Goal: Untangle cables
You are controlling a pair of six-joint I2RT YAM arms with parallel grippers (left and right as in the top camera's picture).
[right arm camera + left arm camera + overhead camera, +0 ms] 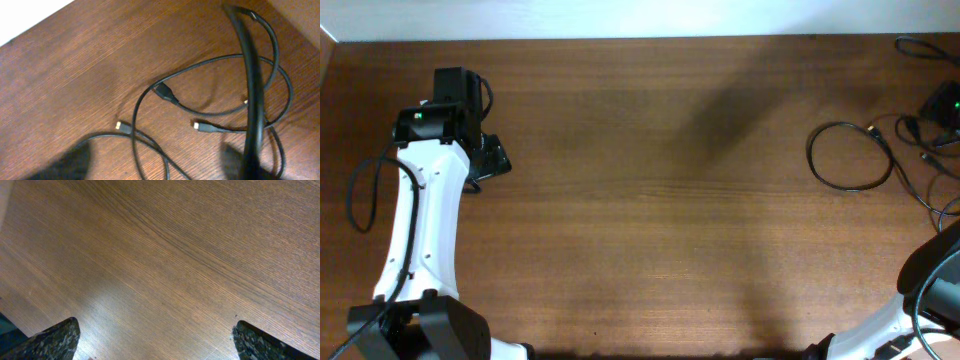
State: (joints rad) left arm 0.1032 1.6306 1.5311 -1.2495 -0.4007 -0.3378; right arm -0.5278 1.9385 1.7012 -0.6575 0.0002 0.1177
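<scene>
The cables lie as thin black loose loops at the table's right end: one round loop (850, 155) and more strands (920, 150) beside it. In the right wrist view the cables (150, 95) cross over each other, with small plugs showing (121, 126) (198, 125) (165, 93). My right gripper (942, 108) (150, 167) hovers over them, its blurred fingers apart with nothing held between them. A thicker, blurred black cord (252, 85) hangs close to that camera. My left gripper (492, 155) (155, 345) is open and empty over bare wood at the far left.
The wooden table (660, 200) stretches between the two arms. Its far edge meets a white surface (620, 15) at the back. The left arm's own black cable (360, 195) loops off to the left of the arm.
</scene>
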